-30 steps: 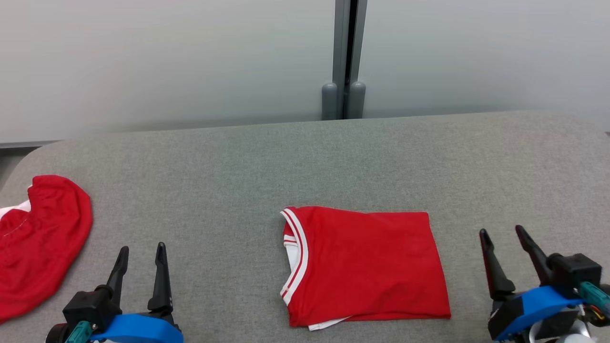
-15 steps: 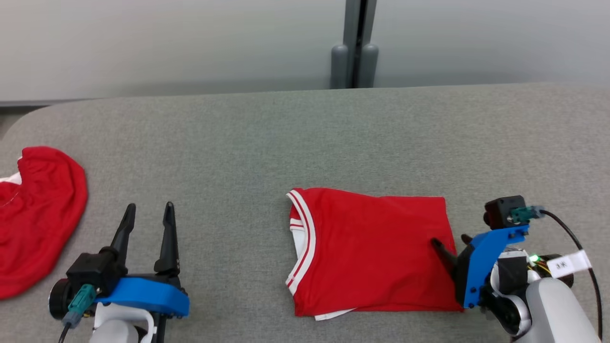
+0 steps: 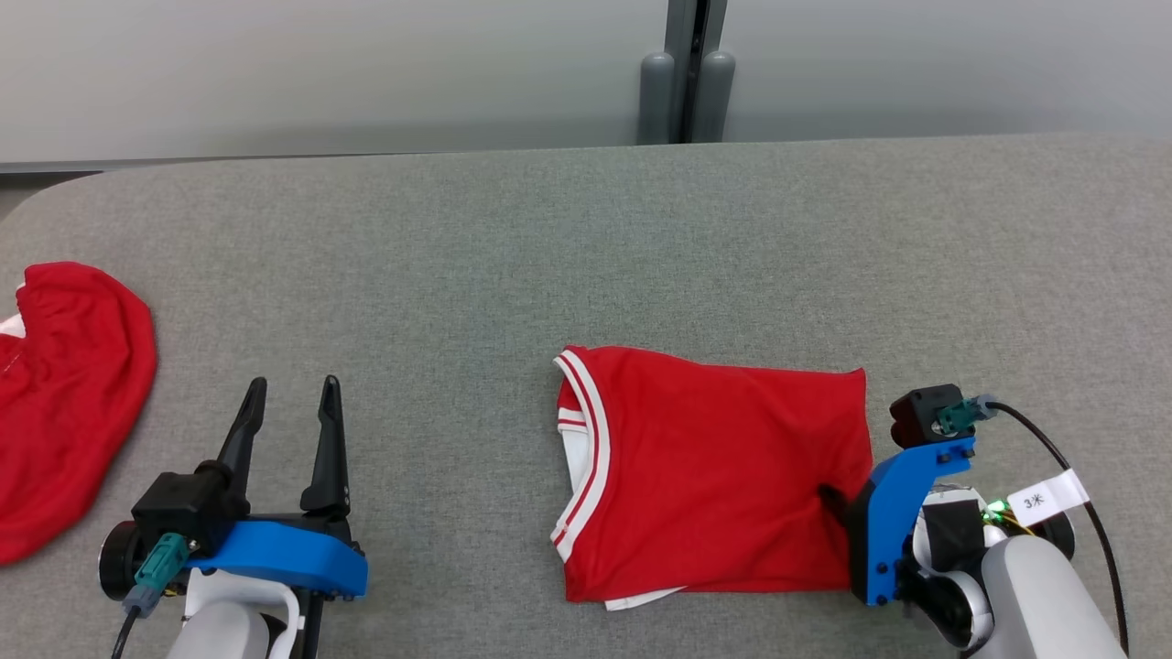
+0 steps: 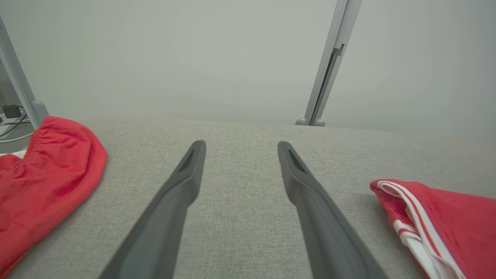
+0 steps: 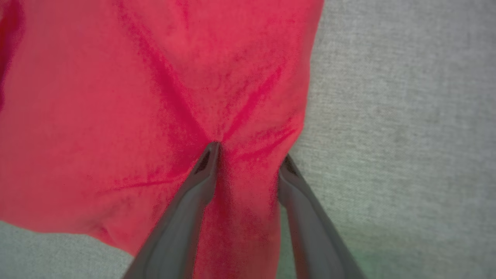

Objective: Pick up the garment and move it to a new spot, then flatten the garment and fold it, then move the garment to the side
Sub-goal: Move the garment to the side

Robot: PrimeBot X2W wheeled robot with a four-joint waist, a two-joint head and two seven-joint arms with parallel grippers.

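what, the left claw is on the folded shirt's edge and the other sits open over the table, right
No, the right claw is on the shirt's edge, per the right wrist view; the left claw sits open over the table.

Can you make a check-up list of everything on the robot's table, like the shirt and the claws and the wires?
Surface: grey fabric table.
Job's things: folded red shirt, flat mid-table, white-striped collar to the left.
Clutter: another red garment, bunched at the left edge.
Grippers: left gripper open over bare table; right gripper closing, straddling the shirt's right edge, cloth puckered between its fingers.
Cables: black cable looping from the right wrist.
Surroundings: pale wall with grey post.
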